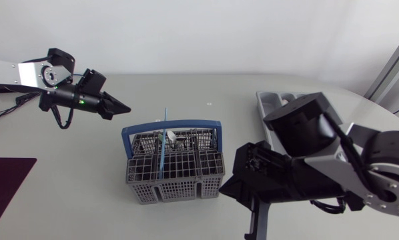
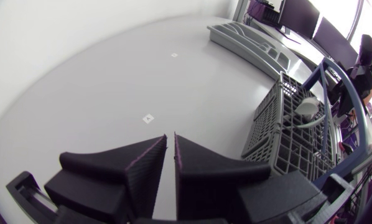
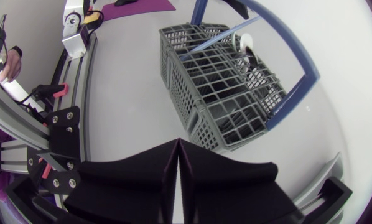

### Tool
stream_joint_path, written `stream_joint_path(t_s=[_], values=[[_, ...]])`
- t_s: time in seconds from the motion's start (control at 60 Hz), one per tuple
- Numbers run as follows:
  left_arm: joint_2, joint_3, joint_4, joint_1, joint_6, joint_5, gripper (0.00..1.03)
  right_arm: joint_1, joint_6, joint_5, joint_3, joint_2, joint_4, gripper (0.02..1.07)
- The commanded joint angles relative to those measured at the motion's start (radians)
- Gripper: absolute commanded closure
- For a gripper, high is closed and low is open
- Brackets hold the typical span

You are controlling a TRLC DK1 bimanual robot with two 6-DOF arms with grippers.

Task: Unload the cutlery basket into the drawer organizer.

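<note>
The grey cutlery basket (image 1: 174, 167) with a blue handle (image 1: 171, 125) stands mid-table. A thin blue stick (image 1: 162, 143) rises from it, next to a white utensil (image 1: 171, 139). The grey drawer organizer (image 1: 274, 101) lies at the back right, partly behind my right arm. My left gripper (image 1: 125, 107) hovers left of and behind the basket; its fingers stand a narrow gap apart with nothing between them (image 2: 170, 138). The basket (image 2: 285, 124) is beside it and the organizer (image 2: 248, 40) far ahead. My right gripper (image 1: 227, 187) is shut and empty (image 3: 178, 144), just off the basket's (image 3: 223, 81) right front corner.
A dark purple mat (image 1: 6, 181) lies at the table's front left edge. Small marks (image 1: 209, 103) dot the bare table behind the basket. My right arm's bulky links (image 1: 319, 153) cover the table's front right.
</note>
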Motion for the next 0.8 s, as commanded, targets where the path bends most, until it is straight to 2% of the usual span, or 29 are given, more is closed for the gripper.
stream_joint_path(t_s=[0.0, 0.167, 0.3, 0.5, 0.783], values=[[0.057, 0.021, -0.011, -0.025, 0.042, 0.017, 0.7, 0.007, 0.001, -0.008, -0.039, 0.066, 0.048, 1.01], [0.077, 0.019, -0.011, -0.061, 0.046, 0.02, 0.7, -0.006, -0.016, -0.008, -0.011, 0.203, 0.146, 1.01], [0.066, -0.007, -0.025, -0.067, 0.078, 0.037, 0.7, -0.06, -0.04, -0.008, 0.036, 0.27, 0.174, 1.01], [0.059, -0.024, -0.176, -0.065, 0.231, 0.055, 0.7, -0.152, -0.055, -0.008, 0.128, 0.362, 0.217, 1.01], [0.028, -0.079, -0.317, -0.064, 0.377, 0.077, 0.71, -0.226, -0.052, -0.005, 0.322, 0.566, 0.264, 1.01]])
